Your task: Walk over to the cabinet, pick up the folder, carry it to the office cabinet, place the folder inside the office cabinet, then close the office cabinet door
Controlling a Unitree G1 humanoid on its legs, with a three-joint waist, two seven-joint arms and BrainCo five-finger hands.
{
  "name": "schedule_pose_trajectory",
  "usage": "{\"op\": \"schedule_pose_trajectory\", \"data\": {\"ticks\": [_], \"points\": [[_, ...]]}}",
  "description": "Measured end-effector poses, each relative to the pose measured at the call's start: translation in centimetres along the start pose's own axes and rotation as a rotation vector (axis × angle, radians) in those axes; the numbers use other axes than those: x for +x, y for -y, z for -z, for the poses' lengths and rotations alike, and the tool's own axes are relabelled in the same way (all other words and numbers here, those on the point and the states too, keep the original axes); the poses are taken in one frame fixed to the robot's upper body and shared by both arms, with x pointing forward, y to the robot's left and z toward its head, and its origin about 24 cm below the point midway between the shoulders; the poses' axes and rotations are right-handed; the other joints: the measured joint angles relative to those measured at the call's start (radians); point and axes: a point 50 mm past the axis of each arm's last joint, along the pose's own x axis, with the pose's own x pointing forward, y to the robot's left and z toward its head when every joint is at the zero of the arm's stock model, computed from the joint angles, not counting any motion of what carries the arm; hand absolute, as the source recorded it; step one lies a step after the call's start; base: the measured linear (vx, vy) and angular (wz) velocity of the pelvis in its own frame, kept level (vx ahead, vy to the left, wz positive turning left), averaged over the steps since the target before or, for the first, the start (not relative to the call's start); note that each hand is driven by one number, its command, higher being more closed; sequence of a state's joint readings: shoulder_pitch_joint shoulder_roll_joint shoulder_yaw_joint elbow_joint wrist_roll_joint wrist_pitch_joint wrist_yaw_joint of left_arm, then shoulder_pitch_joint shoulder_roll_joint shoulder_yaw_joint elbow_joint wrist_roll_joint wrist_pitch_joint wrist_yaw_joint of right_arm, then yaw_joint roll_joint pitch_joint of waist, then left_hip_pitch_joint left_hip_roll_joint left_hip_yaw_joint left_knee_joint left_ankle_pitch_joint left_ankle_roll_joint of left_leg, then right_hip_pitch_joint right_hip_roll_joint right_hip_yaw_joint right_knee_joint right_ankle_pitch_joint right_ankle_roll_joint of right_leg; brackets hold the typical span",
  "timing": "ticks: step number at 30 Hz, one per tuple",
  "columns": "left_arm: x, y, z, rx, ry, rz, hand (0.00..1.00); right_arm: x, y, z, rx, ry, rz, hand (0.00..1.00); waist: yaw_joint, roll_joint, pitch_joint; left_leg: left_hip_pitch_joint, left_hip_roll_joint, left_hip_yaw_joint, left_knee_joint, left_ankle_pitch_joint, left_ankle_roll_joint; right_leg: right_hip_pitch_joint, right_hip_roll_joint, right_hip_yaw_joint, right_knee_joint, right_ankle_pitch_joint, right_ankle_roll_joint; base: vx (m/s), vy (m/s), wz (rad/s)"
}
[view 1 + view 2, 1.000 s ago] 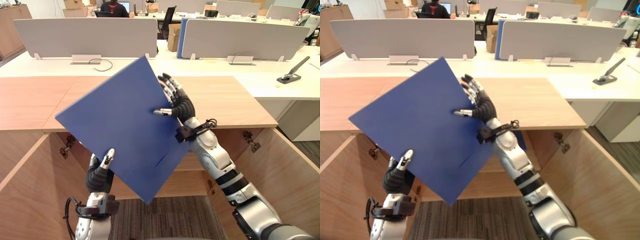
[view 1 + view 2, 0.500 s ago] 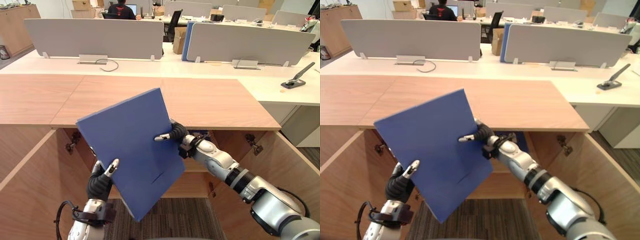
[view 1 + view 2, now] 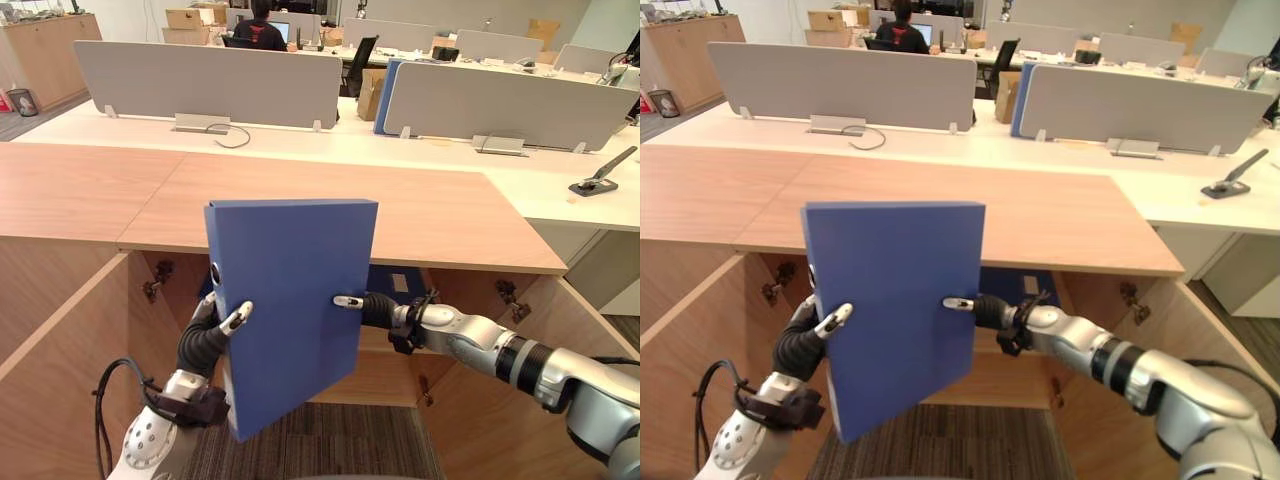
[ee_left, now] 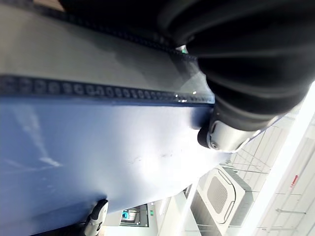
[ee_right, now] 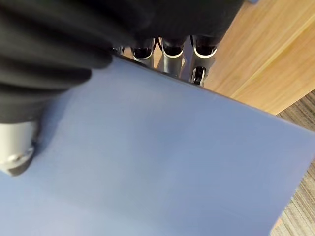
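Observation:
I hold the blue folder [image 3: 290, 300] upright in front of the open wooden cabinet [image 3: 440, 215], with its lower corner hanging over the carpet. My left hand [image 3: 205, 342] grips its left edge low down, thumb on the front face and fingers behind. From the right side, my right hand [image 3: 376, 308] pinches the right edge at mid height, its thumb [image 5: 17, 142] on the front cover and its fingers [image 5: 170, 51] behind. The folder [image 4: 98, 142] lies close against my left palm in the left wrist view.
Both cabinet doors stand open, the left door [image 3: 55, 370] and the right door [image 3: 575, 330] flanking me. Another blue item [image 3: 395, 283] sits inside. Beyond are white desks with grey dividers [image 3: 205, 80], a black hole punch [image 3: 598, 172] and a seated person [image 3: 262, 30].
The folder has swung from a tilted, diamond-like pose to upright and come down before the cabinet opening. My right hand dropped with it to the right edge. The view shifted too.

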State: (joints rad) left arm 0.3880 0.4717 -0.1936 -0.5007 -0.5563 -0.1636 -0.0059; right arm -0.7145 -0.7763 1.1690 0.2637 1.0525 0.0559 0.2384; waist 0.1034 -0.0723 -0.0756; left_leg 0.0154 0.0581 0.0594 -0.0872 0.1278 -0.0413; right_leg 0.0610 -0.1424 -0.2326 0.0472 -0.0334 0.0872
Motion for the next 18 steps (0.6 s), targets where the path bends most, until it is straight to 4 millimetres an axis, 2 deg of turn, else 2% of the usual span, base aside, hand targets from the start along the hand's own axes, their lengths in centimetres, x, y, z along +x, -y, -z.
{"op": "schedule_pose_trajectory", "data": {"ticks": [6, 7, 13, 18], "points": [[0.3, 0.2, -0.5, -0.081, 0.058, 0.004, 1.0, -0.7, 0.0, -1.7, -0.004, 0.072, -0.022, 1.0, 0.0, 0.0, -0.002, -0.006, 0.0, -0.003, 0.0, 0.0, 0.0, -0.008, -0.001, -0.002, 0.01, -0.005, -0.001, 0.0, 0.0, 0.01], [0.3, 0.2, -0.6, -0.092, 0.074, 0.002, 0.0, -0.7, 0.1, -2.0, -0.006, 0.087, -0.022, 1.0, 0.0, 0.0, -0.004, -0.011, 0.0, -0.007, 0.0, 0.001, -0.001, -0.009, -0.001, -0.005, 0.011, -0.005, -0.002, 0.0, 0.001, 0.06], [0.4, 1.0, -0.8, -0.217, 0.14, 0.047, 0.0, -0.9, 0.1, -2.9, 0.022, 0.153, -0.031, 1.0, 0.006, 0.001, -0.004, -0.013, 0.0, -0.013, 0.0, 0.002, -0.001, -0.009, -0.001, -0.011, 0.015, -0.008, -0.003, 0.0, 0.001, 0.02], [0.1, 1.8, -0.7, -0.337, 0.181, 0.109, 0.0, -1.2, -0.9, -2.4, 0.11, 0.222, -0.057, 1.0, 0.003, 0.004, -0.002, -0.011, 0.0, -0.016, 0.0, 0.003, 0.0, -0.016, -0.003, -0.012, 0.031, -0.016, 0.002, 0.0, 0.0, 0.01]]}}
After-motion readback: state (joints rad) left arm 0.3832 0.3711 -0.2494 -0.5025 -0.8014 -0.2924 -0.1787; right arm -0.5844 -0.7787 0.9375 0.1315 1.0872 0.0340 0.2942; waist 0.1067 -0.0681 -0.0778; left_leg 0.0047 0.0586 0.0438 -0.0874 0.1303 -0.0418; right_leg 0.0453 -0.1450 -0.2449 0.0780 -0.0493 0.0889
